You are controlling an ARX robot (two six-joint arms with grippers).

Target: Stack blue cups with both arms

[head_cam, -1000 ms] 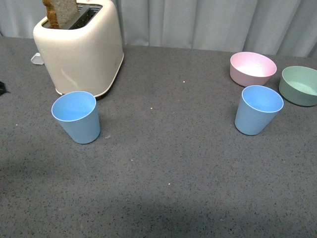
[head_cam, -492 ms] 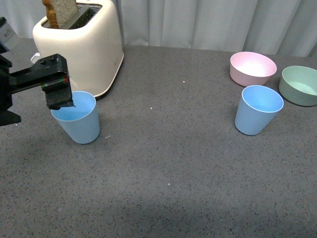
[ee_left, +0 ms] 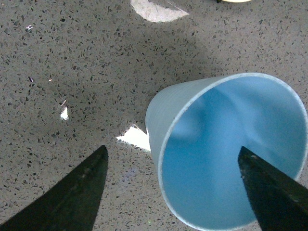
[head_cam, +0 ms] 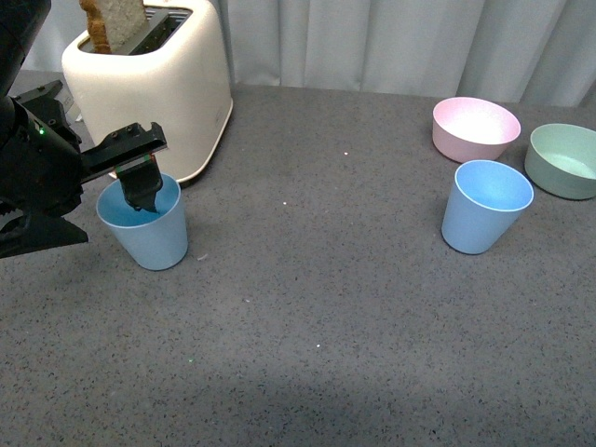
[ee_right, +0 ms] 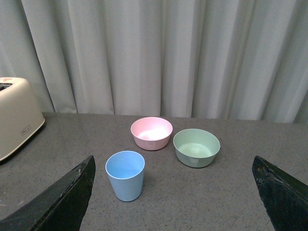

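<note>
Grey speckled tabletop (head_cam: pixel 326 317). Left pincer (ee_left: pixel 172 150), spread open, straddled the wall of the near cup (head_cam: pixel 154 237), one finger inside, evidently to pinch it; the second cup (head_cam: pixel 484 209) stood well apart to its right, untouched.

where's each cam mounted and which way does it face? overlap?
Front: on the body, facing forward and down over the table; toaster, left cup, right cup, pink bowl, green bowl; left arm shows.
Left wrist: on the left arm, looking down into the left cup; left gripper, open, straddles its wall.
Right wrist: on the right arm, facing the curtain; right gripper, open, frames the view.
Shared: left cup in front and left wrist; right cup, bowls, toaster in front and right wrist.
</note>
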